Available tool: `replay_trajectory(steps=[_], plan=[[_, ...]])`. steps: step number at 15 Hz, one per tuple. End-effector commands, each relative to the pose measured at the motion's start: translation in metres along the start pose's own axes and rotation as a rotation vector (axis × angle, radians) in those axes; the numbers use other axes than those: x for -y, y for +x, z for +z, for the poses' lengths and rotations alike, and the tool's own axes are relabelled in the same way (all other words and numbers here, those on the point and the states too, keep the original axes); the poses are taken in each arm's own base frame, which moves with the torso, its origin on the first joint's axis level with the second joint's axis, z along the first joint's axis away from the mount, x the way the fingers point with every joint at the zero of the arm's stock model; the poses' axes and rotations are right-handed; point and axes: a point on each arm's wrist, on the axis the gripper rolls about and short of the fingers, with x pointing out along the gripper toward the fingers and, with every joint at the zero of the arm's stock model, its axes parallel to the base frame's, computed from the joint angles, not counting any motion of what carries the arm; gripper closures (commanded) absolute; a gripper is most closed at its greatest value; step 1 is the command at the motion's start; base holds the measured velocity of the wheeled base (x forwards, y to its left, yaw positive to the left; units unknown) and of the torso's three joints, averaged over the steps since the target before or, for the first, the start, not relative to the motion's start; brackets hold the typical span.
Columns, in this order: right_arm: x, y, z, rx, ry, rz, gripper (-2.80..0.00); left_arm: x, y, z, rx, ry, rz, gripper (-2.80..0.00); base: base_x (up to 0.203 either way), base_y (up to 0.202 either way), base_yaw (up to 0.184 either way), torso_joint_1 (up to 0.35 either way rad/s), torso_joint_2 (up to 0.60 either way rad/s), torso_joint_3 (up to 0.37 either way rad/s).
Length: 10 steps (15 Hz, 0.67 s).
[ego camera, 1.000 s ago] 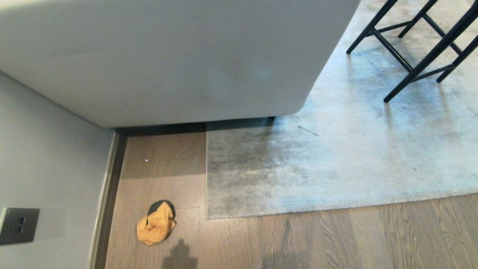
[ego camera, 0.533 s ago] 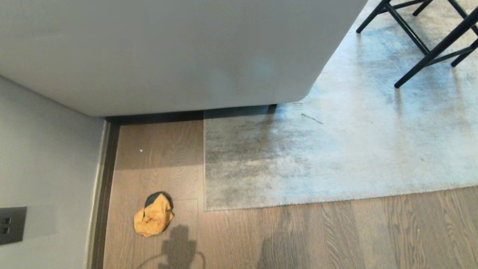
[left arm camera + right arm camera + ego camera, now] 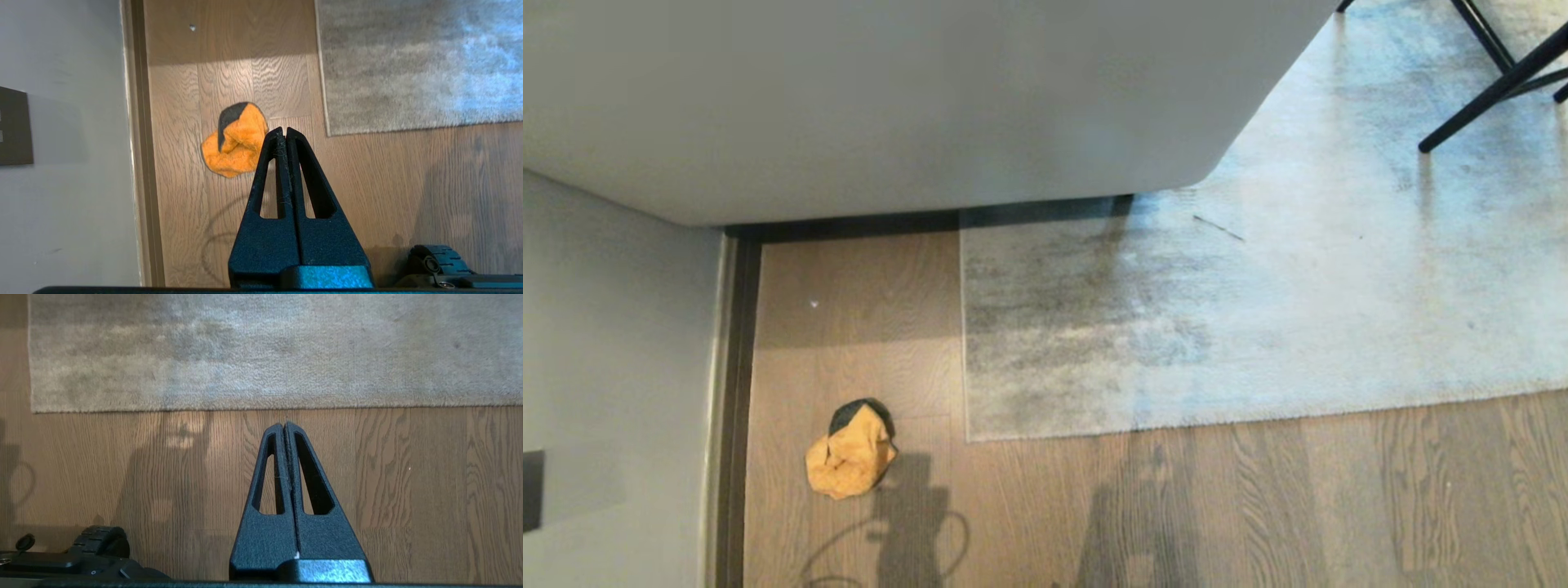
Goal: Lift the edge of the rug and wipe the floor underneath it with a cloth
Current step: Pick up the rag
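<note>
wood floor (image 3: 1258, 506), crumpled cloth (image 3: 849, 453), grey rug (image 3: 1258, 327)

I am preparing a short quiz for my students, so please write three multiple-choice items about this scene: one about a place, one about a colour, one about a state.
1. Where does the cloth lie?
A. on the rug
B. on the bare floor between the wall and the rug edge
C. under the stool

2. Which colour shows most on the cloth?
A. mustard-orange
B. white
C. green

3. How is the left gripper?
A. open and empty
B. shut on the cloth
C. shut and empty

Answers:
1 B, it rests on wood planks beside the rug corner, apart from it.
2 A, only a small dark patch shows at one end.
3 C, its fingers meet with nothing between them, above the floor; the right gripper is the same.
</note>
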Motion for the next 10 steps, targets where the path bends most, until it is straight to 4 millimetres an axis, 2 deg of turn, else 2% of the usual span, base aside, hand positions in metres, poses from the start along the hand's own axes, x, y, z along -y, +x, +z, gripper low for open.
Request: replay_trajectory(steps=[1,10], plan=[[0.0000,0.0001,0.0000,-0.001,-0.001,0.001,0.00,0.0000,0.0000,0.0000,0.000,0.000,0.000,0.00,0.000,0.000,0.000,-0.001,0.01,-0.197],[0.0000,0.0001,0.0000,-0.001,-0.001,0.001,0.00,0.0000,0.0000,0.0000,0.000,-0.001,0.000,0.00,0.000,0.000,0.000,0.003,0.00,-0.197]])
